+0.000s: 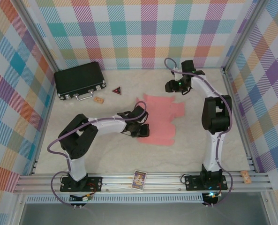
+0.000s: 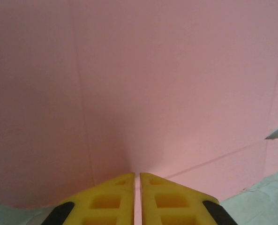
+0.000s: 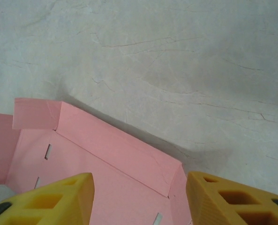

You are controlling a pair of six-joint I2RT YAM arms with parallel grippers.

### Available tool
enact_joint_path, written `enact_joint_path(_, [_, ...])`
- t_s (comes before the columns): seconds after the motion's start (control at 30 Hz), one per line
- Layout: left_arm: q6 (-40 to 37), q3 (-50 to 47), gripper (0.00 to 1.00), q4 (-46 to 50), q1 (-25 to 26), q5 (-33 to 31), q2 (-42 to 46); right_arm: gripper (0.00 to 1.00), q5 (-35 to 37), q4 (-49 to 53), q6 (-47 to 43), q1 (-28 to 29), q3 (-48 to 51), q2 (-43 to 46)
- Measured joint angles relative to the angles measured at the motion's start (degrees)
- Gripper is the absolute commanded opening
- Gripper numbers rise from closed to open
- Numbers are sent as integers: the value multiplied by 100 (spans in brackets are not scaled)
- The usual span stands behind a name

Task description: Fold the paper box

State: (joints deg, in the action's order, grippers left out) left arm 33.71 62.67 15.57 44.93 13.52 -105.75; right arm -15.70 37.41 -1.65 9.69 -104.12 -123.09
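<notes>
Paper box (image 1: 160,119): flat salmon-pink die-cut sheet, not yet a box. Lies at the middle of the bench (image 1: 129,158), a little toward the right edge, well apart from the black case (image 1: 80,80) in the far left corner.

Left gripper (image 1: 139,127): at the sheet's left edge. In the wrist view, yellow fingers (image 2: 106,202) pressed almost together with a thin pink sliver between them. Judged to be holding no edge of the sheet, which lies beneath the fingertips.

Right gripper (image 1: 172,86): above the sheet's far edge, jaws spread wide, holding nothing. Below it, a long flap (image 3: 115,147) stands part-raised along its crease, with a small end tab (image 3: 35,114) and narrow slots (image 3: 47,151) beside it.

Handling, as judgement:
- Light and thin; likely to slide on the smooth bench if pushed without a hold-down.
- Stiff across the panels, weak at the scored creases; should bend there and nowhere else if pressed near the line.
- Springy; a raised flap will probably drop back unless held or tucked.
- Easily creased or dented by a hard pinch in mid-panel.
- Best hold: flap edges, close to a crease, one gripper anchoring a panel while the other lifts.
- Tabs small, slots narrow; alignment needs care.
</notes>
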Motion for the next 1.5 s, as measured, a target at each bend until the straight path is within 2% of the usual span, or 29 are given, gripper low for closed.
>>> enact_joint_path(0.2, [-343,-17,3,332,0,-358,39,58,-170,2,-581,0,0,-11])
enact_joint_path(0.4, [-868,-42,2,758,-35,-942,195,59,-240,79,-1003,0,-28,-109])
enact_joint_path(0.7, [-1379,-72,1,999,-304,-1506,267,60,-396,778,-1434,0,-785,-894])
enact_joint_path(1.13, [-1561,-72,0,1001,-308,-1615,267,61,-634,1537,-1751,13,-1408,-1486])
enact_joint_path(1.5, [-1558,-72,0,1001,-308,-1615,267,52,-850,2076,-2035,144,-1794,-1801])
